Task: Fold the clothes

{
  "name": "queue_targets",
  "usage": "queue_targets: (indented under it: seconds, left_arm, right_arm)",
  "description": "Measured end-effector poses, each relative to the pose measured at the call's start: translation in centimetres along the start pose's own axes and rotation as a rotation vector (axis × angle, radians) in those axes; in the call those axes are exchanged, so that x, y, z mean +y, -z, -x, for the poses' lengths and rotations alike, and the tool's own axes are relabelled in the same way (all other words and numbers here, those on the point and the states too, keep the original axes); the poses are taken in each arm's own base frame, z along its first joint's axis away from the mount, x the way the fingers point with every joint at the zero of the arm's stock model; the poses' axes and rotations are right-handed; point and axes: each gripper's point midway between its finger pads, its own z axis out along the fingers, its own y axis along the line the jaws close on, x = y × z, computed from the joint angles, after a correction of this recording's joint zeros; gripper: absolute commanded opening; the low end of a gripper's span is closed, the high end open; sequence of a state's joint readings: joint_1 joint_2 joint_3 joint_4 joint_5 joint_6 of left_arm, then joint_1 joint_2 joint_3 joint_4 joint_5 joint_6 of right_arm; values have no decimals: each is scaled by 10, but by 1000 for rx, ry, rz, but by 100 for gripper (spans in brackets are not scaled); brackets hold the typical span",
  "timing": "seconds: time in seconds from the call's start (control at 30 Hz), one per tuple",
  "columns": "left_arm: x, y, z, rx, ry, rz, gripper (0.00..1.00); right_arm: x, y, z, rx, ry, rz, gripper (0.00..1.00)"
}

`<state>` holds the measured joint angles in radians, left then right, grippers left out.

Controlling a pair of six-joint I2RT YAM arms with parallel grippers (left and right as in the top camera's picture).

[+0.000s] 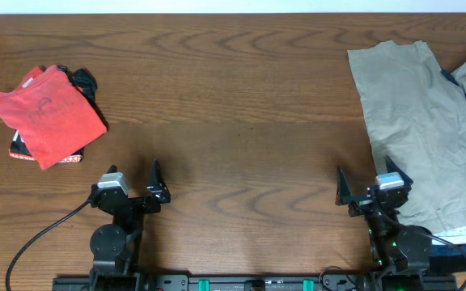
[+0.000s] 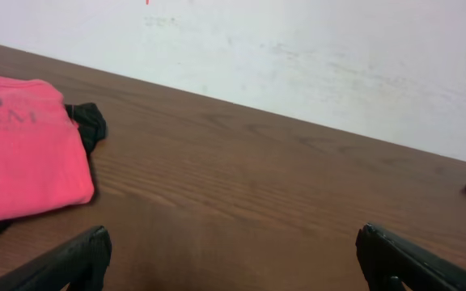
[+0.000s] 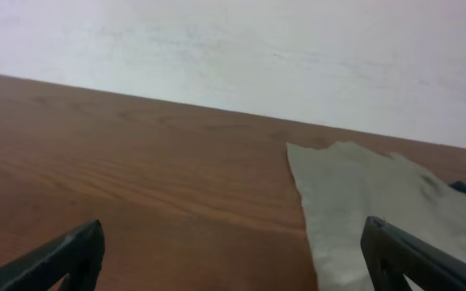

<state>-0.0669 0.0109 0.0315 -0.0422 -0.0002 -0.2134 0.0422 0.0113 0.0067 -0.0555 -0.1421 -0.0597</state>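
Khaki-beige trousers (image 1: 427, 129) lie spread flat on the right side of the table, running off the right edge; they also show in the right wrist view (image 3: 379, 210). A folded red T-shirt (image 1: 48, 113) lies at the far left on top of a dark garment (image 1: 83, 79); both show in the left wrist view, the T-shirt (image 2: 23, 145) and the dark garment (image 2: 90, 123). My left gripper (image 1: 131, 179) is open and empty near the front edge. My right gripper (image 1: 370, 184) is open and empty, its right finger over the trousers' left edge.
The brown wooden table (image 1: 241, 105) fills the view. A white wall (image 3: 241, 48) stands behind its far edge. A bit of blue cloth (image 1: 447, 74) peeks out by the trousers at the right. A black cable (image 1: 39, 234) runs from the left gripper.
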Motion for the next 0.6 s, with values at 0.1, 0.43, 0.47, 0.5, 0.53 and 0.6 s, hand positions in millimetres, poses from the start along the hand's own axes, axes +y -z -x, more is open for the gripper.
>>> queue_targets:
  seconds: [0.1,0.43,0.47,0.5,0.53,0.6]
  left_arm:
    - [0,0,0,-1,0,-1,98]
    - [4,6,-23,183,-8,36,98]
    - [5,7,-25,220,-11,47,98]
    - [5,8,-25,250,-12,55,98]
    - [4,9,-23,272,-13,62,98]
    - [1,9,-13,317,-15,74,98]
  right_arm:
    - [2,0,0,-1,-48,9,99]
    - [4,10,-2,122,-170,12,99]
    - [4,12,0,142,-176,12,99]
    - [4,15,4,169,-184,11,99]
    - [4,17,7,191,-188,10,98]
    - [5,21,15,248,-200,9,99]
